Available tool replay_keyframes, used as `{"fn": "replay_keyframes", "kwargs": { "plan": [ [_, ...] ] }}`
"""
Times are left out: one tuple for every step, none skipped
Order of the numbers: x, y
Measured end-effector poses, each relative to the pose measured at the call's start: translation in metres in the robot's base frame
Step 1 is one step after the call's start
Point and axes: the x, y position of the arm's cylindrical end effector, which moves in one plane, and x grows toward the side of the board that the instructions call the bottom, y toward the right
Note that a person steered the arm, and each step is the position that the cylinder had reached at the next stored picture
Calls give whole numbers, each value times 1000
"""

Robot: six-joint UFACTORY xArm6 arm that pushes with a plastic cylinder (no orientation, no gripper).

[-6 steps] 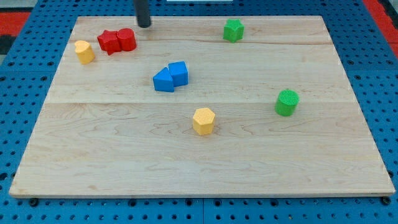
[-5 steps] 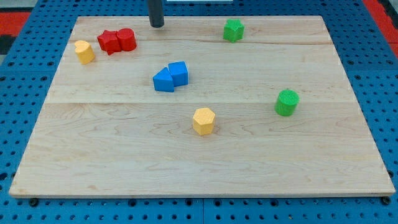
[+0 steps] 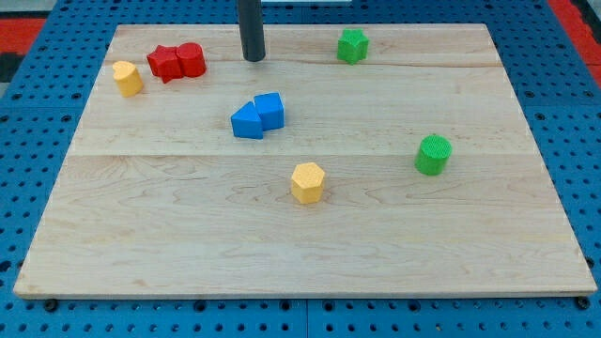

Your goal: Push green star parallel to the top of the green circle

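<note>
- My tip (image 3: 253, 58) has slid from above the red blocks (image 3: 177, 61) toward the view's right and slightly down, closing on the green star (image 3: 352, 45), so you're watching the approach.
- There's no claw to spread or pinch: only a straight upright rod, touching nothing.
- The green star sits near the worktop (image 3: 526, 235) top edge, well apart from the green circle (image 3: 433, 154) at lower right.

So my tip (image 3: 253, 58) sits on the bench (image 3: 526, 235) near the view's top. Green star (image 3: 352, 45) is off to its right, two touching red blocks (image 3: 177, 62) to its left, green circle (image 3: 433, 155) well away toward the bottom right.
</note>
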Motion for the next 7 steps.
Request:
{"fn": "replay_keyframes", "kwargs": {
  "plan": [
    [11,10],
    [16,37],
    [25,41],
    [2,53],
    [-25,114],
    [-43,143],
    [-43,138]
  ]
}}
